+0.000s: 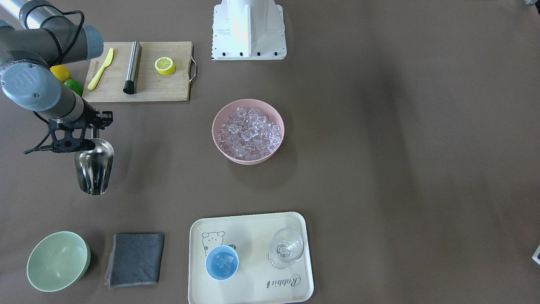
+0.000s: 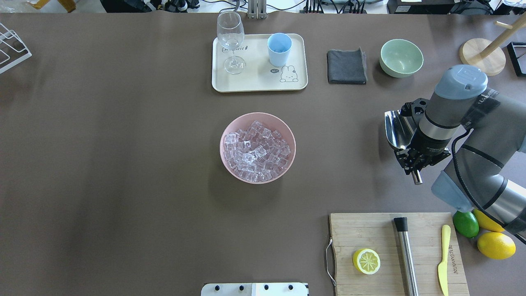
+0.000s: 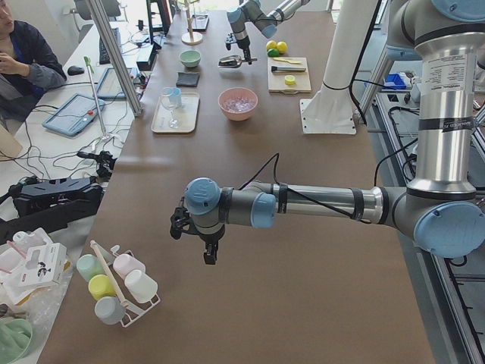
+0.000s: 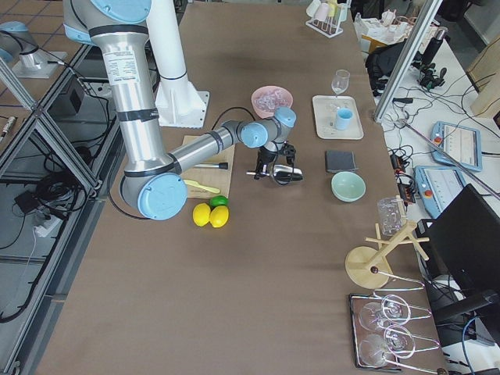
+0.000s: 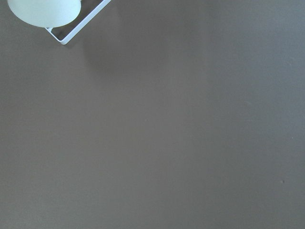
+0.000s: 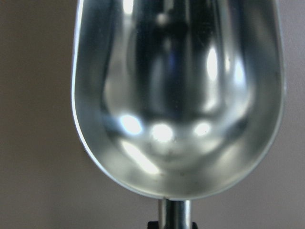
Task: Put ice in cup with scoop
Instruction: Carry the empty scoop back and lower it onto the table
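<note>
The ice (image 1: 249, 134) sits heaped in the pink bowl (image 1: 214, 131) at mid-table. I can see a few cubes already in the blue cup (image 1: 222, 262), which stands on the cream tray (image 1: 253, 223) near a clear glass (image 1: 286, 248). The scoop (image 1: 94, 166) hangs over bare table well off to my right side, trough up and empty in the wrist view. I judge it is held level so that a load would not spill. My right gripper (image 1: 75, 136) is clamped on its handle. My left gripper (image 3: 195, 236) hovers far down the table, out of the way. Whether it is open I cannot tell.
</note>
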Controlling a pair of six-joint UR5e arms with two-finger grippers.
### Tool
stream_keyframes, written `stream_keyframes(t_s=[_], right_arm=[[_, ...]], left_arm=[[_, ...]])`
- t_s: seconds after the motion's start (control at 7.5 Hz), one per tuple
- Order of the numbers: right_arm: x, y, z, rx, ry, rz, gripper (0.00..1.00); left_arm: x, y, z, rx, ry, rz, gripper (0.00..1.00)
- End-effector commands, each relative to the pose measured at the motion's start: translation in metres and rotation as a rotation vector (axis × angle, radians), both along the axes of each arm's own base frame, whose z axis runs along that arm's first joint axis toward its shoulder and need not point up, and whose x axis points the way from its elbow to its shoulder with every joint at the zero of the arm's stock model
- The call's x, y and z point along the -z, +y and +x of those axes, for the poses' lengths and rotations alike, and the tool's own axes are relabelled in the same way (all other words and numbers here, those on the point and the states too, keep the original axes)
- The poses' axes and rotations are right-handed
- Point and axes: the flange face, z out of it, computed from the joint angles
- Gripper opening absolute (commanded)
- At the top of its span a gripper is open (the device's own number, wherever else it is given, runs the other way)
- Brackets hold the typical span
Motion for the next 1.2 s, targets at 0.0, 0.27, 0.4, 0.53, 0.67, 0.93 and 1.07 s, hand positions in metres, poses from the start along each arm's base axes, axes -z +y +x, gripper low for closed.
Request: stream_keyframes(t_s=[0.0, 0.27, 0.4, 0.53, 0.67, 0.93, 1.07], right_arm=[[-0.0036, 0.0055, 0.0003, -0.03, 0.002, -0.043, 0.0], [-0.0046, 0.0078, -0.0011, -0.028, -0.013, -0.077, 0.0], [-0.005, 0.008, -0.0026, -0.025, -0.015, -0.081, 0.0], [-0.0054, 0.0082, -0.0029, -0.024, -0.017, -0.085, 0.0], [-0.0085, 0.0081, -0.0028, -0.023, -0.012, -0.088, 0.47], [-0.0066, 0.0067, -0.0039, -0.024, -0.015, -0.081, 1.0], [-0.0029, 0.0041, -0.0003, -0.033, -0.019, -0.076, 1.0]], left_arm=[[0.0086, 0.0003, 0.0025, -0.004, 0.016, 0.015, 0.98], [0.0076, 0.0017, 0.0024, -0.003, 0.015, 0.011, 0.98], [0.0085, 0.001, 0.0024, -0.004, 0.015, 0.015, 0.98], [0.0062, 0.0017, 0.003, -0.006, 0.013, 0.011, 0.98], [0.0061, 0.0018, 0.0023, -0.004, 0.013, 0.011, 0.98], [0.0076, 0.0018, 0.0024, -0.004, 0.015, 0.012, 0.98], [0.0076, 0.0017, 0.0031, -0.005, 0.015, 0.011, 0.98]])
